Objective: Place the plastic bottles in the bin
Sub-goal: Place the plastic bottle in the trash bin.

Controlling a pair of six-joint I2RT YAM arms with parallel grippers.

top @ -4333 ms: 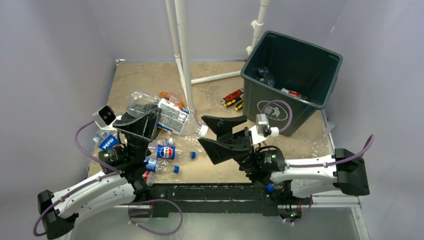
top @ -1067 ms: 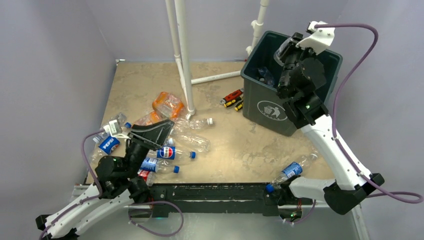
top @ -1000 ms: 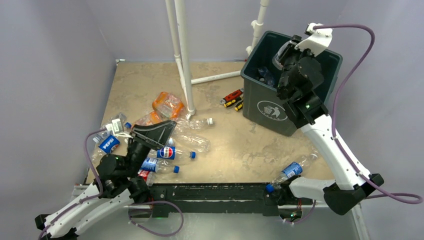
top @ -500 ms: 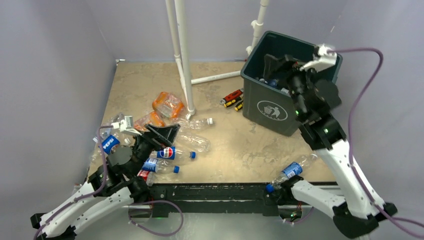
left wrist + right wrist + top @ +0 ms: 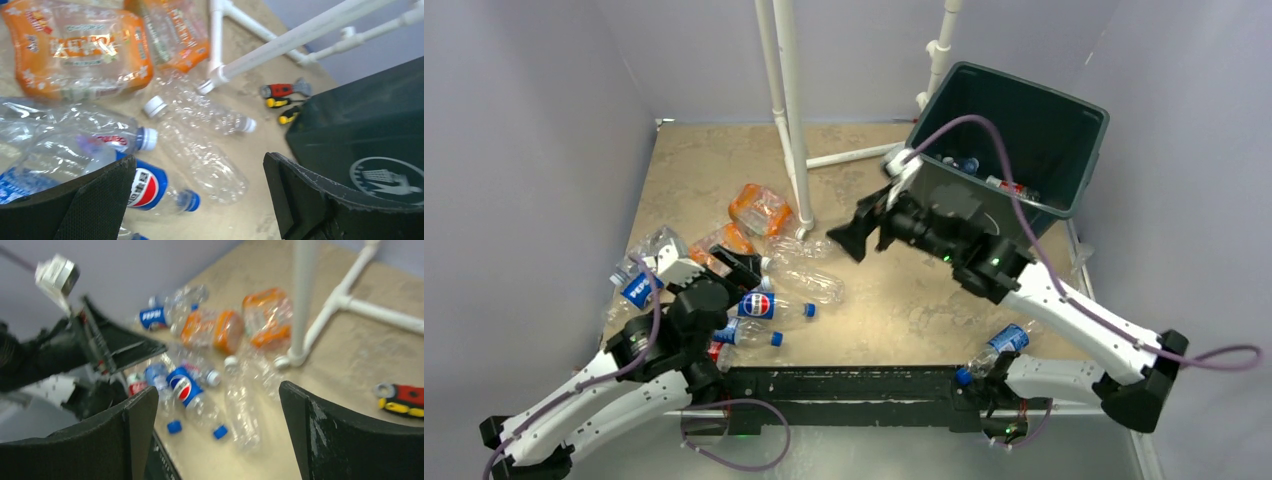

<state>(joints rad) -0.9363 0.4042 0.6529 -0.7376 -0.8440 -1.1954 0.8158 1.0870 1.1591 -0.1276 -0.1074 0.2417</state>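
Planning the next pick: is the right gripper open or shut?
Open. In its wrist view the right gripper shows both fingers wide apart, nothing held between them.

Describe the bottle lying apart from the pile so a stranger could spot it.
From the bin, come to the table's near edge. The bottle lying there has a blue label and cap. It lies apart on the right, while the other bottles crowd the left.
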